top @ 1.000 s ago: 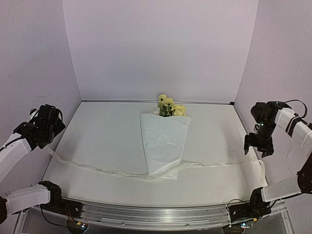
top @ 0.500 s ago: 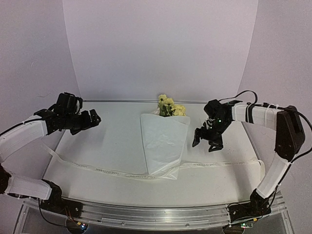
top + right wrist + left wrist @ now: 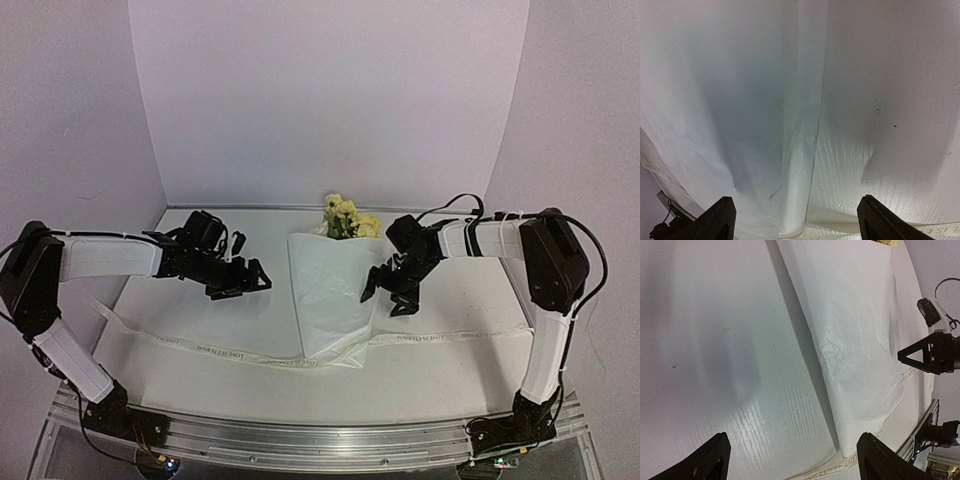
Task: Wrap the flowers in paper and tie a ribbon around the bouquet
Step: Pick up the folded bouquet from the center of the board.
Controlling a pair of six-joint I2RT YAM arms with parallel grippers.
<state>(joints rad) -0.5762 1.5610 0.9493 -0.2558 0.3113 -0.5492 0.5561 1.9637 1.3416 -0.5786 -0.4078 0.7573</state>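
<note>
1. The paper [image 3: 335, 290] lies on the white table [image 3: 200, 250] wrapped as a cone, its wide mouth toward the far wall and its narrow tip toward the arms' bases.
2. The flowers [image 3: 345, 216], pale yellow with a bit of green, poke out of the paper's far mouth; their stems are hidden inside.
3. The ribbon [image 3: 200, 348] lies flat and untied, crossing at the paper's near tip and trailing out to the left and right of it.
4. The left gripper [image 3: 248, 285] hangs low over bare table just left of the paper, apart from it. Its wrist view shows the jaws spread wide with nothing between them.
5. The right gripper [image 3: 385, 298] hangs at the paper's right edge. Its wrist view shows the jaws wide apart and holding nothing, with the paper's edge running below the gap. Whether a fingertip touches the paper cannot be told.
6. Both arms reach inward toward the paper from opposite sides.
</note>
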